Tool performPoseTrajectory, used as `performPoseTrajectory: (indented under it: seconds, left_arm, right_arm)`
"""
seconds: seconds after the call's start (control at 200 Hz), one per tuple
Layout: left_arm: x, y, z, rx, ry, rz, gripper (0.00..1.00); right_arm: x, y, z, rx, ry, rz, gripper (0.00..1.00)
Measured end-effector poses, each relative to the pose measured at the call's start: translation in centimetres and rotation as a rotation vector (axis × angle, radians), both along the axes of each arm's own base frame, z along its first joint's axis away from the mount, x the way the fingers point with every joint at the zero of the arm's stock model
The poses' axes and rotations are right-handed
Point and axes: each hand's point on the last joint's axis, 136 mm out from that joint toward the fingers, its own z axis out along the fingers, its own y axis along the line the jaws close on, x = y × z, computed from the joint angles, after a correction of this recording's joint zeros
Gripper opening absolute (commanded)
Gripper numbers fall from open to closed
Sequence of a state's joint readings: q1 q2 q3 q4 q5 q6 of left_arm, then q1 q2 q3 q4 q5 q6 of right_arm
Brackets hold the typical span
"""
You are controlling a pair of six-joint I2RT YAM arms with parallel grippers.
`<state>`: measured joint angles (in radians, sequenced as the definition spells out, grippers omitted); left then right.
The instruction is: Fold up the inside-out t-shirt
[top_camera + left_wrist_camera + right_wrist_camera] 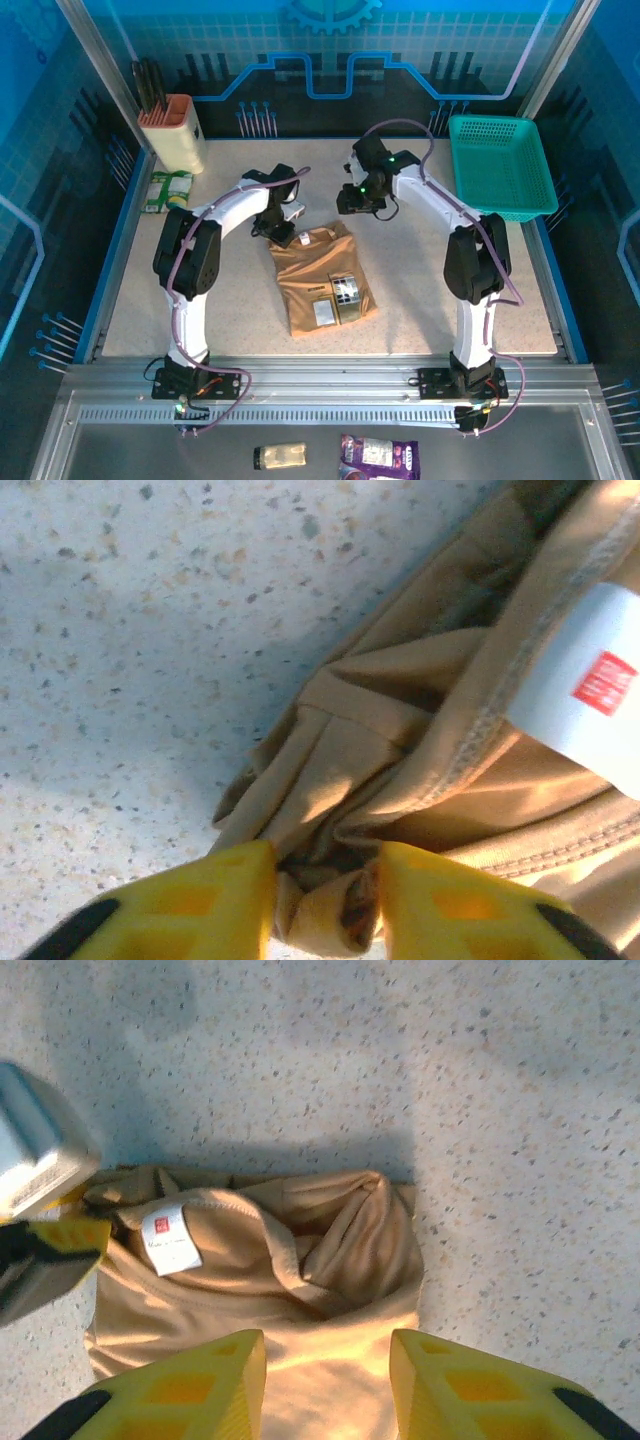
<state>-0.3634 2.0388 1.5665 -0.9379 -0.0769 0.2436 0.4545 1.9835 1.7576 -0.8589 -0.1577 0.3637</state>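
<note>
At mid-table our inside-out t-shirt (pixel 318 278) lies folded. Our left gripper (pixel 326 865) straddles its bunched collar corner, likely to neaten it; whether it pinches we cannot tell. Our right gripper (pixel 327 1355) hovers spread above.

- Speckled table (pixel 430 300) under my jaws
- Folded tan t-shirt (pixel 320 280) on it, one corner between my left jaws
- Teal basket (pixel 500 165) right of my right jaws
- Knife holder (pixel 172 130) and green packet (pixel 166 190) left of my left jaws
</note>
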Motion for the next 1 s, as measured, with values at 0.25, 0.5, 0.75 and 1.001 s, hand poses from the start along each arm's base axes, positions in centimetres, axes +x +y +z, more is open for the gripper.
performPoseTrajectory:
  seconds: [0.25,0.5,0.75,1.001]
  left_arm:
    - [1.9,0.6,-0.7,0.058,-0.039,-0.019,0.02]
    - [3.2,1.0,-2.4,0.065,-0.042,0.004,0.10]
    - [3.8,1.7,-1.4,0.020,-0.079,0.083,0.36]
    - [2.9,1.7,6.1,-0.228,-0.202,0.346,0.43]
  right_arm:
    - [-2.5,2.7,-2.6,0.061,0.117,0.055,0.19]
    - [-1.1,3.6,-8.8,0.091,0.213,0.015,0.11]
    - [0.9,2.5,-11.3,0.053,0.213,-0.057,0.12]
    - [1.2,2.2,-9.4,0.091,0.181,-0.061,0.32]
